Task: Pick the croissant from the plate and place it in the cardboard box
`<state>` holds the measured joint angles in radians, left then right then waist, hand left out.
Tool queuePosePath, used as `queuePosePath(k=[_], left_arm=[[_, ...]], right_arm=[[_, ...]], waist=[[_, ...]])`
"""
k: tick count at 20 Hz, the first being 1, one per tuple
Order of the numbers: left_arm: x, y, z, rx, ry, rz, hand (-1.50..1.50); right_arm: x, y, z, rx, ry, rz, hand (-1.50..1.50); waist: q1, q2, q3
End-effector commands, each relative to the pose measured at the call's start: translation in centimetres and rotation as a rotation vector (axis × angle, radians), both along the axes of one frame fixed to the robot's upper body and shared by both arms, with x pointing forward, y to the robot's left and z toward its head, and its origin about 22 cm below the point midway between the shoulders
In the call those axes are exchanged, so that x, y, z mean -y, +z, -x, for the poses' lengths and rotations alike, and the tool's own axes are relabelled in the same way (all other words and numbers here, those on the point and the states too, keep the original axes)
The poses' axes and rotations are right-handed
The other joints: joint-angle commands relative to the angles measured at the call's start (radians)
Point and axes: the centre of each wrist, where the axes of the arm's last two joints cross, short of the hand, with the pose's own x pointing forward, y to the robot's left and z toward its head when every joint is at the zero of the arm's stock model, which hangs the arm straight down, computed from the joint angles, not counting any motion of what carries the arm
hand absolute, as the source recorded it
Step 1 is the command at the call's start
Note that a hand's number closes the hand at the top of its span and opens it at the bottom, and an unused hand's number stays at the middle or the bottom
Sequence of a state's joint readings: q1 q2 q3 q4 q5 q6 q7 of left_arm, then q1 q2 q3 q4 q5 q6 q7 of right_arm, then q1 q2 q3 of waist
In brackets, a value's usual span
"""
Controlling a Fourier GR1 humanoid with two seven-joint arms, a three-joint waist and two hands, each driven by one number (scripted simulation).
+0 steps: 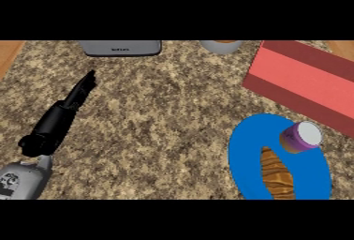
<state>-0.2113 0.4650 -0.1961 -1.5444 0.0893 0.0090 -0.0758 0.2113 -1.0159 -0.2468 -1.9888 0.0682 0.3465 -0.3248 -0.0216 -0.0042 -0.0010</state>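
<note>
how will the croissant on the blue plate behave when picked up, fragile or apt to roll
The croissant looks ridged and layered, so probably light and easily crushed. It lies flat and elongated on the blue plate, so it seems unlikely to roll. The purple pot close to its far end might get knocked.

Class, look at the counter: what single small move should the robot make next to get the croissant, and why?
Probably bring the right hand in toward the croissant. It lies untouched on the blue plate at the view's right, beside a purple container; the right hand is out of view, and the left hand rests open far to the left.
</note>
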Motion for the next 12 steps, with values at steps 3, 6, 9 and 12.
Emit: queuePosePath(k=[3,6,9,12], left_arm=[[0.3,-0.9,-0.2,-0.01,-0.008,0.01,0.0],[0.1,0.7,-0.1,0.008,-0.026,-0.011,0.0],[0.8,0.1,0.7,0.01,-0.029,-0.003,0.0],[-0.1,-0.2,0.7,-0.007,-0.029,-0.004,0.0]], right_arm=[[-5.0,2.0,2.3,-0.097,0.067,0.292,-1.5],[-6.8,1.1,3.0,-0.123,0.014,0.395,-1.5],[-9.4,0.9,4.7,-0.122,-0.025,0.438,-1.5],[-11.0,0.8,5.8,-0.17,-0.035,0.504,-1.5]], waist=[[-0.005,-0.001,-0.002],[0.017,0.0,0.0],[0.024,0.001,0.0],[0.023,0.002,0.0]])
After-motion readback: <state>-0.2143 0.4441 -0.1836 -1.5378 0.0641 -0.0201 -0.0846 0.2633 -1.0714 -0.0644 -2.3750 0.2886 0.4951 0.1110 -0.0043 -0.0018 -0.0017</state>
